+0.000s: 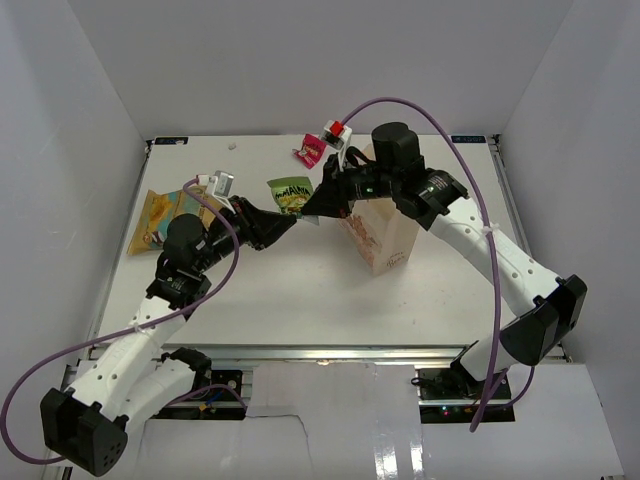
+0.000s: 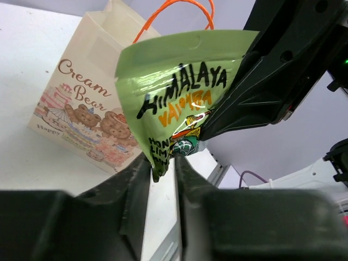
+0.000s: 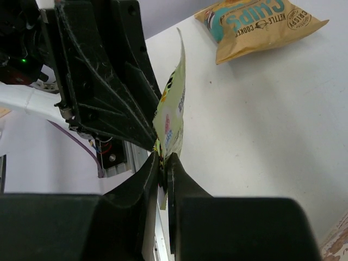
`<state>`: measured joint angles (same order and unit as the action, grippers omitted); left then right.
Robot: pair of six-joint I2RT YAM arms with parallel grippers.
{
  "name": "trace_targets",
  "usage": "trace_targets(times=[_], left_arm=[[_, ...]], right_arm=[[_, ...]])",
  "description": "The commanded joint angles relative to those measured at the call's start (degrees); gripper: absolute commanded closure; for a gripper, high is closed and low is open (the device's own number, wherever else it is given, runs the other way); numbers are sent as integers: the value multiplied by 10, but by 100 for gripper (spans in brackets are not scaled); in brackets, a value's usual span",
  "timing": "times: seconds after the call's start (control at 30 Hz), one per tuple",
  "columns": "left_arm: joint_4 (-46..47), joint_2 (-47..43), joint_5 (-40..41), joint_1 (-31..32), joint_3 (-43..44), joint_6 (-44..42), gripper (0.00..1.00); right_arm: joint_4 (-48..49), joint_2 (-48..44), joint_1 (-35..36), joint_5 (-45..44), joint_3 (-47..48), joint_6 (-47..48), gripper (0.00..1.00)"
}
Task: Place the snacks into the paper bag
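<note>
A green snack packet (image 1: pixel 292 193) hangs above the table between both arms, left of the paper bag (image 1: pixel 385 238). My left gripper (image 1: pixel 288 222) is opening at its lower corner; in the left wrist view the packet (image 2: pixel 179 92) stands up from the fingertips of that gripper (image 2: pixel 163 160). My right gripper (image 1: pixel 312 210) is shut on the same packet's other edge, and the right wrist view shows the packet (image 3: pixel 173 109) edge-on, pinched at that gripper (image 3: pixel 164 157). The beige bag (image 2: pixel 81 87) with orange handles stands upright just behind.
A magenta-pink packet (image 1: pixel 312 150) lies at the back of the table. A yellow-tan pouch (image 1: pixel 160 218) lies flat at the left, also seen in the right wrist view (image 3: pixel 261 24). White walls enclose the table on three sides.
</note>
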<state>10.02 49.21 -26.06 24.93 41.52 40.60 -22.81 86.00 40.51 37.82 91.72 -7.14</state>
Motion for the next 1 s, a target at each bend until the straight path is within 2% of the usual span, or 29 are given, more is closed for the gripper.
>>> trace_targets(times=[0.0, 0.03, 0.07, 0.1, 0.2, 0.3, 0.5, 0.6, 0.67, 0.73, 0.97], left_arm=[[2, 10, -22, 6, 10, 3, 62], [2, 11, -17, 6, 12, 0, 52], [2, 11, -1, 6, 15, -1, 38], [2, 11, 9, 6, 19, -5, 32], [2, 18, 50, 6, 28, -15, 16], [-12, 48, 101, -1, 50, -23, 7], [-14, 181, 86, -46, 119, 19, 7], [-16, 281, 59, -66, 158, 47, 7], [-26, 359, 49, -78, 206, 64, 7], [-47, 439, 39, -85, 263, 80, 2], [-134, 652, 72, -95, 484, 84, 2]], right_arm=[[56, -13, 1, 19, 23, 14, 92], [56, -16, -1, 17, 24, 21, 92], [56, -25, -3, 17, 27, 26, 92], [57, -28, -13, 19, 28, 33, 92], [58, -47, -41, 23, 32, 41, 92], [59, -71, -83, 26, 37, 47, 92], [57, -125, -182, -17, 40, 69, 92], [56, -155, -199, -81, 22, 108, 92], [55, -171, -200, -128, -11, 138, 92], [54, -179, -201, -163, -47, 149, 92], [74, -176, -201, -224, -123, 197, 90]])
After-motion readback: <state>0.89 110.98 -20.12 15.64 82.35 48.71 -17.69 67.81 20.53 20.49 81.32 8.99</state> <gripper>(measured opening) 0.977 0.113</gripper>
